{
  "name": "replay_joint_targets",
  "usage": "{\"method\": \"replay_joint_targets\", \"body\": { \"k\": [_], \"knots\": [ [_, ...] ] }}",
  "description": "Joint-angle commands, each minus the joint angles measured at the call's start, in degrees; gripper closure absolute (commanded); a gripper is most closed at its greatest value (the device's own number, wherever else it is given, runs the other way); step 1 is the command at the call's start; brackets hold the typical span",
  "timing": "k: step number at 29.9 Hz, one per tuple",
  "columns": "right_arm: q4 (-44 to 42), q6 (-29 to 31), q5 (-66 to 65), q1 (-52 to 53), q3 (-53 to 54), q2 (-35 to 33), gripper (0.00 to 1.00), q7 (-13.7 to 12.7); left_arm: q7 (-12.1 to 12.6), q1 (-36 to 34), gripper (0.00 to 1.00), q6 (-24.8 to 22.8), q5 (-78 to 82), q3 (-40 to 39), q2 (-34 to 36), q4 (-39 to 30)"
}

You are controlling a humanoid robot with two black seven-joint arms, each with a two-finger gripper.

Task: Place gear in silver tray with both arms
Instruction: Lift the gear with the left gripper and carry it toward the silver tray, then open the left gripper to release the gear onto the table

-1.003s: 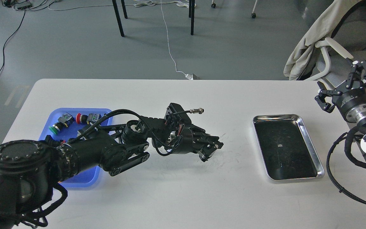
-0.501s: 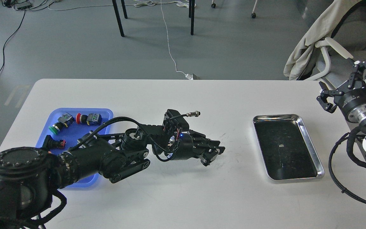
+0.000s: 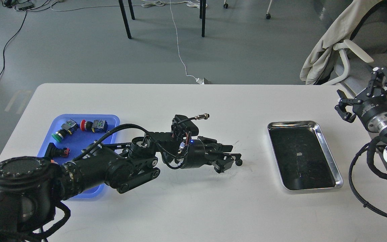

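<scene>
The silver tray [image 3: 293,123] lies empty on the right part of the white table. My left gripper [image 3: 231,157] hovers low over the table's middle, a hand's width left of the tray. Its dark fingers look shut on a small dark round part at their tip, the gear [image 3: 239,163]. My right gripper [image 3: 364,91] is open and empty, held up past the table's right edge, beyond the tray's far right corner.
A blue plastic tray [image 3: 79,117] at the left holds a green push button [image 3: 58,135], a red button [image 3: 83,125] and a black connector [image 3: 57,151]. My left arm lies over its right side. A chair with a jacket [image 3: 328,47] stands behind the right gripper.
My left gripper has moved a little to the right toward the silver tray and turned its wrist. My right gripper has shifted slightly and stays open.
</scene>
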Motion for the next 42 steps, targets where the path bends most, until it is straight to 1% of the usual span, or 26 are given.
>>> {"method": "replay_joint_targets", "body": {
  "k": [1, 3, 5, 6, 7, 8, 11, 15, 19, 21, 23, 29, 32, 35, 40, 42],
  "knots": [
    [0.7, 0.4, -0.1, 1.3, -4.2, -3.9, 0.01, -2.9, 0.0, -0.9, 0.46, 0.0, -2.4, -2.0, 0.0, 0.1],
    [0.3, 0.4, 0.0, 2.2, -5.6, -5.4, 0.01, -3.9, 0.0, -1.7, 0.44, 0.1, -3.6, -2.9, 0.0, 0.1],
    [0.8, 1.2, 0.1, 2.8, -6.4, -7.1, 0.01, -4.0, 0.0, -2.2, 0.42, 0.0, -6.0, -4.9, 0.0, 0.1],
    [1.0, 1.7, 0.2, 3.0, -6.9, -7.8, 0.01, -4.0, 0.0, -2.3, 0.38, 0.0, -7.0, -5.7, 0.0, 0.1],
    [1.1, 2.2, 0.1, 3.1, -7.2, -8.5, 0.01, -4.0, 0.0, -2.6, 0.33, 0.0, -8.2, -6.5, 0.0, 0.1],
    [1.1, 2.2, 0.1, 3.4, -7.8, -8.8, 0.01, -4.0, 0.0, -3.2, 0.31, -0.1, -9.4, -7.1, 0.0, -0.1],
    [1.8, 2.4, -1.2, 4.5, -10.8, -9.4, 0.01, -3.9, 0.0, -4.6, 0.3, -0.1, -12.5, -9.3, 0.0, -0.7],
    [4.0, 2.8, -5.4, 9.2, -17.4, -11.3, 0.01, -3.5, 0.0, -6.5, 0.21, -0.4, -18.7, -12.1, 4.8, -0.8],
    [5.8, 4.9, -10.7, 14.4, -23.0, -13.9, 0.01, -3.3, 0.0, -6.8, 0.16, -0.2, -27.1, -14.7, 10.2, -0.8],
    [5.8, 4.9, -11.3, 15.3, -23.9, -14.0, 0.01, -3.3, 0.0, -6.8, 0.14, -0.4, -29.1, -15.6, 11.1, -0.8],
    [5.8, 5.1, -13.1, 18.0, -27.3, -14.1, 0.01, -3.3, 0.0, -6.8, 0.02, -0.1, -36.0, -17.0, 14.1, -0.8],
    [5.8, 5.0, -19.8, 23.0, -31.4, -14.0, 0.01, -3.3, 0.0, -6.5, 0.02, 0.2, -47.0, -17.4, 18.8, -0.3],
    [6.0, 5.1, -21.9, 24.2, -31.8, -14.0, 0.02, -3.3, 0.0, -6.2, 0.02, 0.1, -51.1, -17.3, 19.1, 2.1],
    [6.5, 5.1, -25.5, 25.3, -32.4, -14.0, 0.02, -3.4, 0.0, -5.8, 0.02, -1.2, -56.1, -17.2, 19.2, 5.1],
    [10.2, 5.2, -32.2, 27.8, -35.5, -14.0, 0.02, -3.3, 0.0, -5.7, 0.02, -3.3, -64.2, -17.1, 21.2, 5.1],
    [10.2, 5.6, -33.9, 29.1, -37.0, -14.0, 0.02, -3.0, 0.0, -5.6, 0.02, -3.7, -66.3, -17.3, 22.2, 5.1]
  ]
}}
